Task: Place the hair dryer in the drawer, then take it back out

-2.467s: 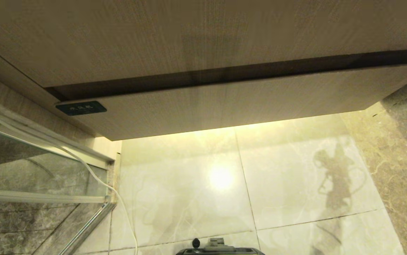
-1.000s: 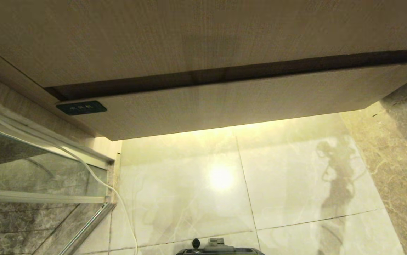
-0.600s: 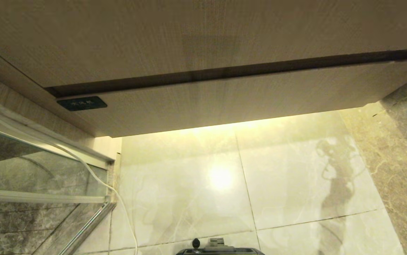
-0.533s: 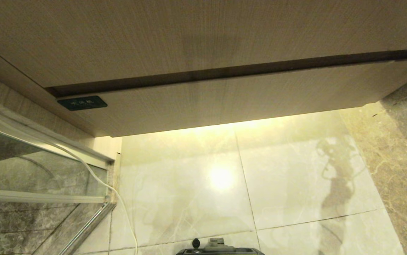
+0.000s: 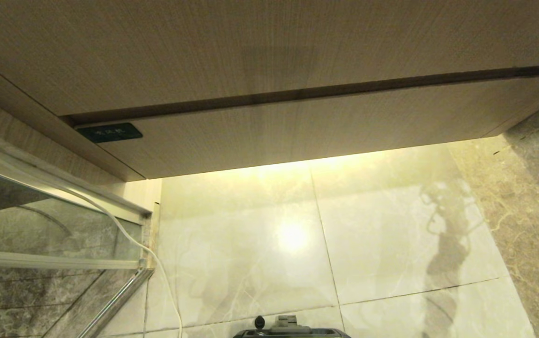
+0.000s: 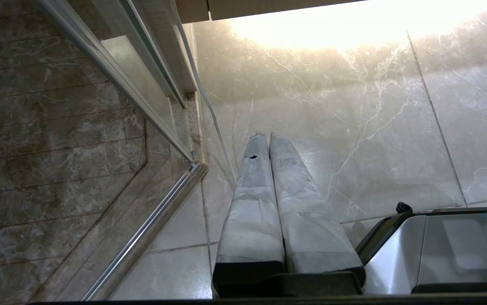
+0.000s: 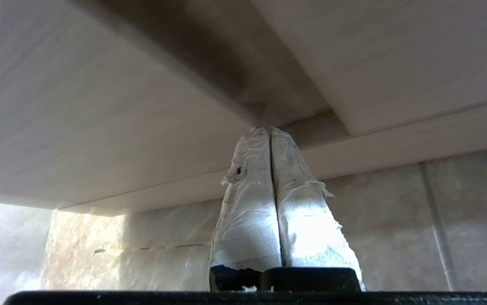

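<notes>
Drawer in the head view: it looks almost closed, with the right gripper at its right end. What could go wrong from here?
1. The right gripper, shut, has its tips at the dark gap above the drawer; they might slip off or wedge there.
2. It works at the far right end of a wide drawer, so it might skew and bind.
3. A white cable lies on the floor near the robot's base; driving might snag it.
</notes>
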